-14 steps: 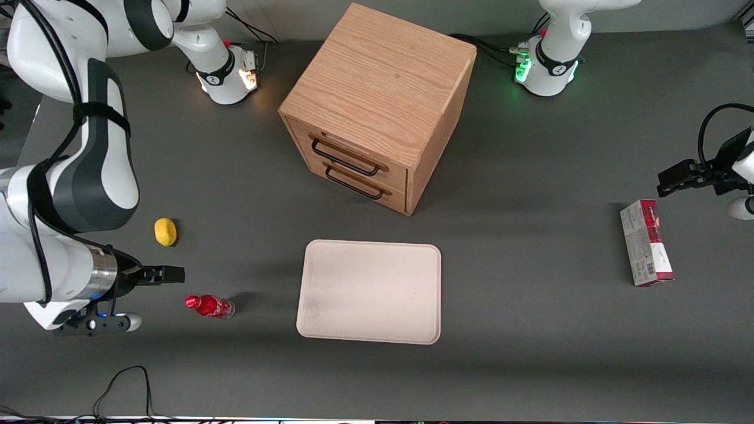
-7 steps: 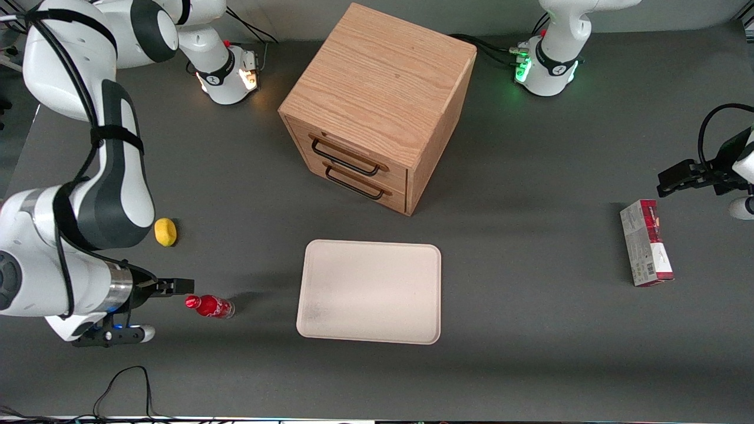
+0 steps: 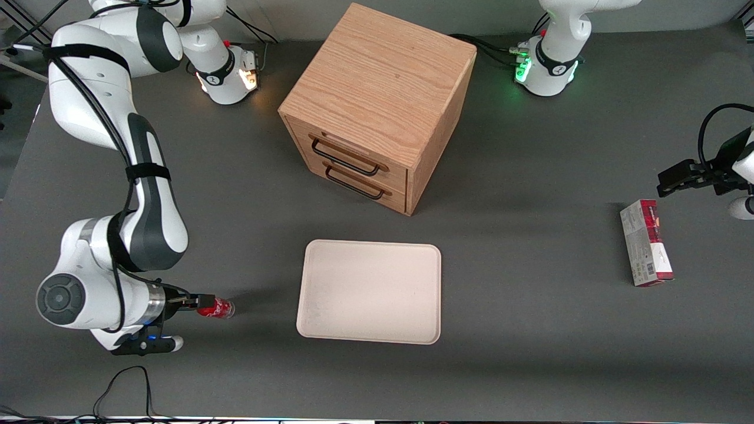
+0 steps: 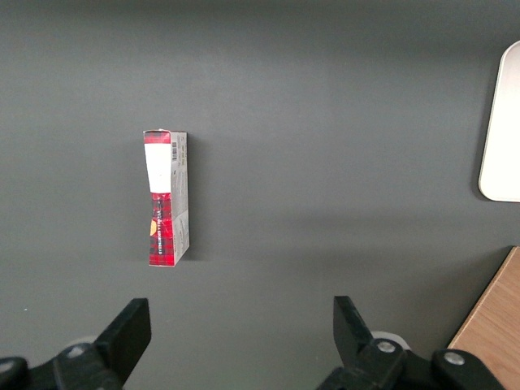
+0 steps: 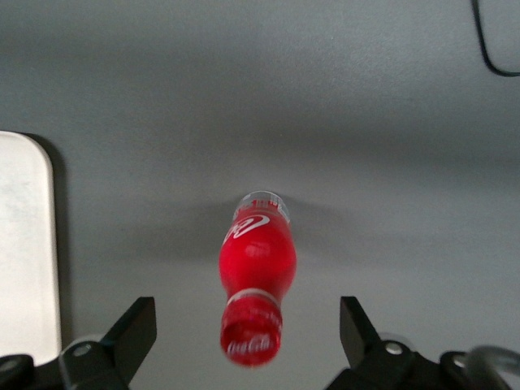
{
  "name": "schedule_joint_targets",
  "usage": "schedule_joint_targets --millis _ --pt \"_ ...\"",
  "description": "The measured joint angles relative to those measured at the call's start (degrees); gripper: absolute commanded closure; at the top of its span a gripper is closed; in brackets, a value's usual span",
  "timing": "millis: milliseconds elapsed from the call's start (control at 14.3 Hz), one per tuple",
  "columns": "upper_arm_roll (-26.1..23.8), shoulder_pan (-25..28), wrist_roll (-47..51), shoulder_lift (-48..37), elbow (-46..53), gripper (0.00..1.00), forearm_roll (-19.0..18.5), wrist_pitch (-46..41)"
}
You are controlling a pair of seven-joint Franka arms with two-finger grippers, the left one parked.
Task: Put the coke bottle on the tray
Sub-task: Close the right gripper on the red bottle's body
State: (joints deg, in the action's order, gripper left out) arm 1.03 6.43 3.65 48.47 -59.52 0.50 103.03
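Hand (image 3: 197, 302) open over coke bottle (image 3: 217, 308); tray (image 3: 369, 291) near.

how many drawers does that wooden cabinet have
2. The upper drawer sits above the lower drawer, both shut in the cabinet. The gripper is far off, at the coke bottle.

The coke bottle (image 3: 217, 308) stands on the table (image 3: 530, 330) between the gripper (image 3: 197, 302) and the tray (image 3: 370, 291); the cabinet (image 3: 377, 106) stands farther from the camera.

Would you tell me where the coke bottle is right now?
The coke bottle stands on the table toward the working arm's end, beside the tray, with the open gripper around its cap.
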Motion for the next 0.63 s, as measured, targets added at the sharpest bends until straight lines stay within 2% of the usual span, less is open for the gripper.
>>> schedule_joint_targets --millis 280,420,490,559,629 --pt "0.00 -0.01 -0.08 -0.07 -0.86 0.01 -0.12 0.59" --pt "0.00 -0.02 -0.24 -0.14 -0.90 0.08 -0.13 0.59" --pt "0.00 -0.02 -0.29 -0.20 -1.09 0.18 -0.13 0.59" --pt "0.00 -0.02 -0.36 -0.21 -1.24 0.41 -0.13 0.58" --pt "0.00 -0.04 -0.52 -0.21 -1.31 0.79 -0.14 0.58"
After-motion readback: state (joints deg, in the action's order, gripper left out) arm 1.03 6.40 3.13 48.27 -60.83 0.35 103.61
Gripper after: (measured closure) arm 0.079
